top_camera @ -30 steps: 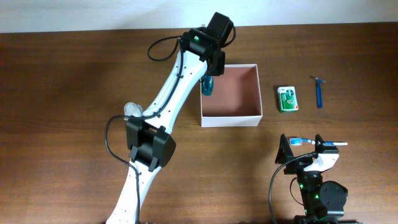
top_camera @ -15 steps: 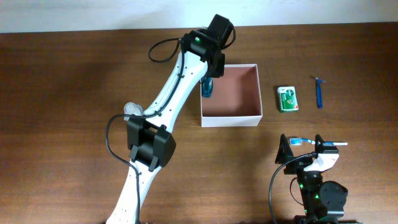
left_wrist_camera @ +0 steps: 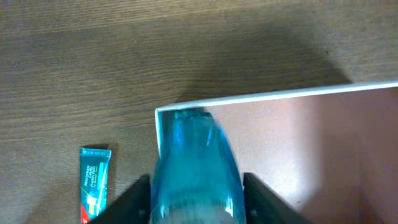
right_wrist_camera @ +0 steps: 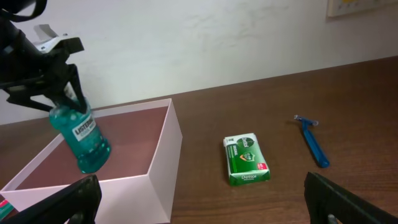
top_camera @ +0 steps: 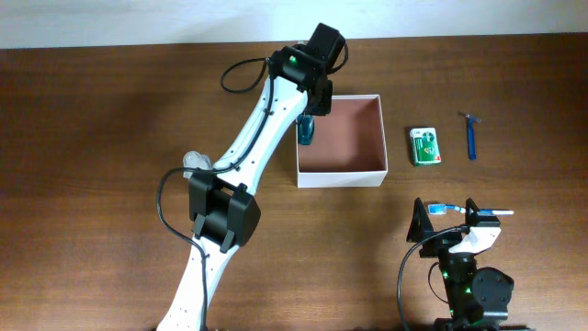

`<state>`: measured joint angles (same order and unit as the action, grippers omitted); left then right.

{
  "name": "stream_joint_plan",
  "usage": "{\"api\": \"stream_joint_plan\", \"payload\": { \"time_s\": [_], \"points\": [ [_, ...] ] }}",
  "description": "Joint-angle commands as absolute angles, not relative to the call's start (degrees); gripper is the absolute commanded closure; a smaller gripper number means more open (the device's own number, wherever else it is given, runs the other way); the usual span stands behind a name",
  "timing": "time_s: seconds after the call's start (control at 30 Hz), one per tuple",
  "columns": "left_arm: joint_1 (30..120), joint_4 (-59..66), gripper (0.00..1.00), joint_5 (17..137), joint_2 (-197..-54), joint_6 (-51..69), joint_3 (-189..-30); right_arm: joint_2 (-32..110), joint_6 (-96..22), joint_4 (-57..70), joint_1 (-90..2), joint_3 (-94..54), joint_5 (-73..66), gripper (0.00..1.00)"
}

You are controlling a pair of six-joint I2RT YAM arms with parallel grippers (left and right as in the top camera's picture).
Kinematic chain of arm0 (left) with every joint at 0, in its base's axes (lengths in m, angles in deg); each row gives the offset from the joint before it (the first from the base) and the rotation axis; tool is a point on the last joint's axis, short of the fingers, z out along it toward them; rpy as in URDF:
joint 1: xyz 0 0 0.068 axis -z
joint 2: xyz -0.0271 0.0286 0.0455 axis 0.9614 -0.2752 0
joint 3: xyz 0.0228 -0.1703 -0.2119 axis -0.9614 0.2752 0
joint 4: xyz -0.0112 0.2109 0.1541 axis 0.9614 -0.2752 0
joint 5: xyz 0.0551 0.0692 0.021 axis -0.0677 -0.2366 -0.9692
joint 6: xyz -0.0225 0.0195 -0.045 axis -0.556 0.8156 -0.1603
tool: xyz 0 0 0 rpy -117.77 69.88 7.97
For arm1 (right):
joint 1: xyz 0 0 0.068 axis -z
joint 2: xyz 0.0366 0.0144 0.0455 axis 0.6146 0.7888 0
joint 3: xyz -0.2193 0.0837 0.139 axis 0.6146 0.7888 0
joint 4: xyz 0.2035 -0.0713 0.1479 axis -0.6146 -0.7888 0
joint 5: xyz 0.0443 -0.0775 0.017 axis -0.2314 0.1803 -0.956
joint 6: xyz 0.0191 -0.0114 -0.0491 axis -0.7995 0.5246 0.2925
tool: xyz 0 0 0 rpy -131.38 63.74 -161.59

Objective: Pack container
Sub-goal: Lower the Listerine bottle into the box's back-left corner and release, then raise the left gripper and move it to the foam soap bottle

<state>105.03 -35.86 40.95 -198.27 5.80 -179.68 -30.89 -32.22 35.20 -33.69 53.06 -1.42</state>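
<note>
Overhead and wrist views: toothpaste tube (left_wrist_camera: 94, 184) lies left of container (top_camera: 340, 176). Left gripper (left_wrist_camera: 196, 198) over container's left wall, jaws flanking tilted teal Listerine bottle (right_wrist_camera: 84, 140); clamped or loosened, cannot tell. Green packet (top_camera: 424, 146) and blue razor (top_camera: 471, 135) right of container. Right gripper (top_camera: 448, 221) wide open, below-right. Risk: bottle, let go astride wall, catches rim, topples outside.

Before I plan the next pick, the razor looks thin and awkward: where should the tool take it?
Grip the blue razor mid-handle, coming straight down from above, closing across its narrow width. It lies flat on the table, handle straight, wider head at the far end.
</note>
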Motion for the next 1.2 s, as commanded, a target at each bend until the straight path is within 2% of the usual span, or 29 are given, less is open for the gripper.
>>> {"api": "stream_joint_plan", "payload": {
  "time_s": [0.0,0.33,0.5,0.8,0.93,1.17],
  "points": [
    [104.6,-35.6,0.49,41.0,-197.8,6.0,-179.6,-31.5,-32.5,35.2,-34.2,53.6,-0.9,0.01],
    [104.5,-33.8,0.43,40.9,-197.8,8.1,-179.6,-31.5,-32.5,35.2,-34.2,53.6,-0.9,0.01],
    [103.3,-33.7,0.42,41.0,-197.4,9.4,-181.0,-31.5,-32.5,35.2,-34.2,53.6,-0.9,0.01],
    [97.8,-33.6,0.4,39.0,-193.4,12.1,-190.1,-31.5,-32.5,35.2,-34.2,53.6,-0.9,0.01],
    [94.8,-33.7,0.4,41.7,-190.3,16.2,-195.5,-31.5,-32.5,35.2,-34.2,53.6,-0.9,0.01],
    [92.4,-38.0,0.39,42.5,-184.2,17.0,-198.9,-31.5,-32.5,35.2,-34.2,53.6,-0.9,0.01]
  ]
}}
